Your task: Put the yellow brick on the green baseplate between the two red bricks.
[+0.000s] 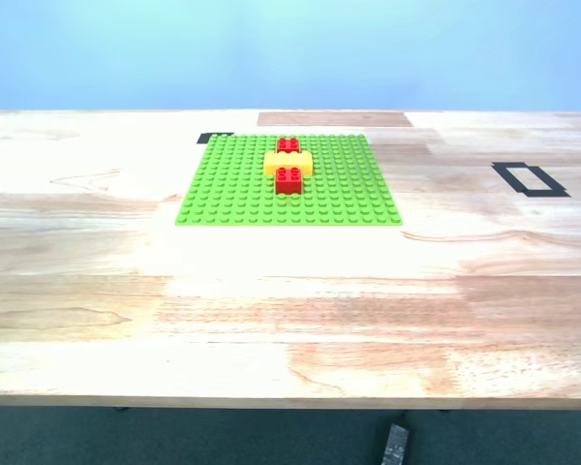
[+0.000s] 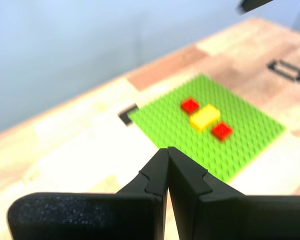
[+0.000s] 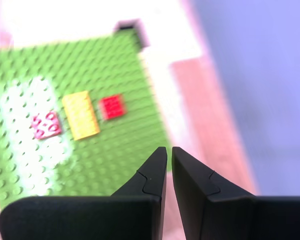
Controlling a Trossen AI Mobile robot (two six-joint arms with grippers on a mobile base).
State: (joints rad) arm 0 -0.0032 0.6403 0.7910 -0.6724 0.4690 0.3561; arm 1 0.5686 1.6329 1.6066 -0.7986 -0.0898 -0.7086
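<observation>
The rectangular yellow-orange plastic studded brick [image 1: 289, 163] is seen lying on the large flat square bright green studded baseplate [image 1: 232, 189], a little toward the far half of the plate. In the exterior view one small square red plastic studded brick [image 1: 288, 145] is found at 12 o'clock of the yellow brick, and the other small red brick [image 1: 289, 180] at 6 o'clock of it. Both appear to touch it or to stand just beside it; whether the yellow brick is pressed fully onto the studs cannot be told.

My first gripper [image 2: 168, 150] is held above the light wooden table [image 1: 290, 320], well apart from the bricks, with its jaws closed together and nothing between them. My second gripper [image 3: 169, 150] is held over the plate's edge, its jaws almost together with only a thin gap, and nothing is held there either. Neither arm is seen in the exterior view.

It is judged that the placing step is already done and that the task is at its end. For the next move little is called for: the grippers should be kept away from the plate, so that the row of three bricks is not pushed. At most, a check of the seating would be needed.
</observation>
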